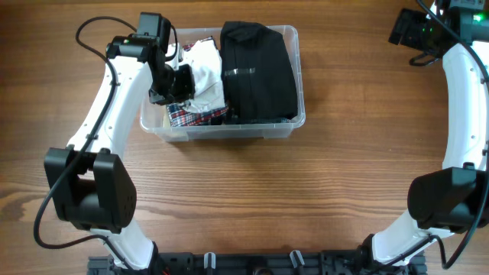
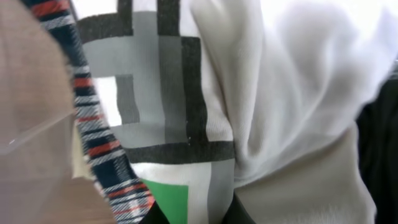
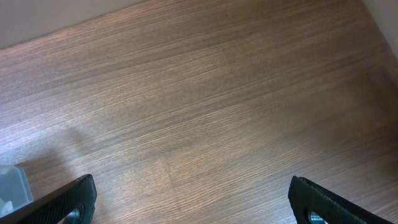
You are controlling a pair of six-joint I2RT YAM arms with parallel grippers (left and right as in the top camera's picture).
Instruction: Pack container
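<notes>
The clear container sits on the table at centre back. It holds a folded black garment on its right side, a white printed garment on its left side, and a plaid garment under the white one. My left gripper is down inside the container's left half. In the left wrist view its fingertips pinch the white garment, with the plaid edge and the container wall to the left. My right gripper is open and empty over bare table at the far right.
The wooden table surrounds the container. A corner of the container shows at the left edge of the right wrist view. The right arm runs along the table's right side.
</notes>
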